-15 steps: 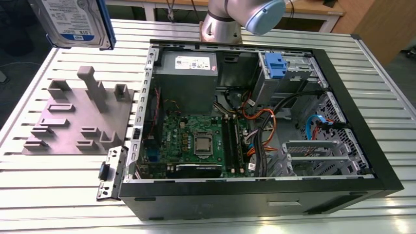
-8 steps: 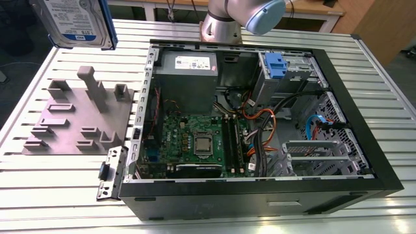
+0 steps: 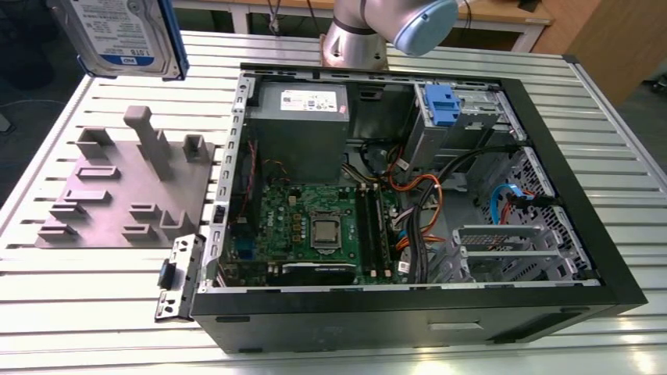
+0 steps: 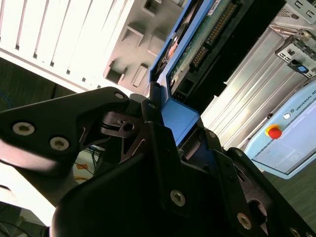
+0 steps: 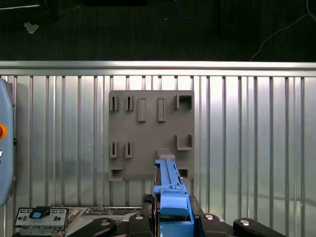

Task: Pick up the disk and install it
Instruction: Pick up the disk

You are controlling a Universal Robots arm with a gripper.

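The disk [image 3: 118, 35] hangs in the air at the exterior view's top left, above the slatted table, label side showing, with its blue bracket along the edge. In both wrist views my gripper [image 5: 170, 217] [image 4: 173, 123] is shut on the disk's blue bracket end. The disk [image 5: 169, 180] is seen edge-on over the grey fixture plate [image 5: 150, 136]. Its green circuit-board underside [image 4: 197, 44] shows in the second wrist view. The open computer case [image 3: 615, 258] lies to the exterior view's right of the disk, with a blue-latched drive bay [image 3: 443, 105] at its far side.
The grey fixture plate [image 3: 125, 187] with upright pegs lies on the slatted table [image 3: 83, 312] beside the case. Inside the case are a power supply [image 3: 300, 117], motherboard [image 3: 312, 226] and loose cables [image 3: 417, 195]. The arm's base [image 3: 354, 43] stands behind the case. A pendant with a red button [image 4: 274, 132] lies nearby.
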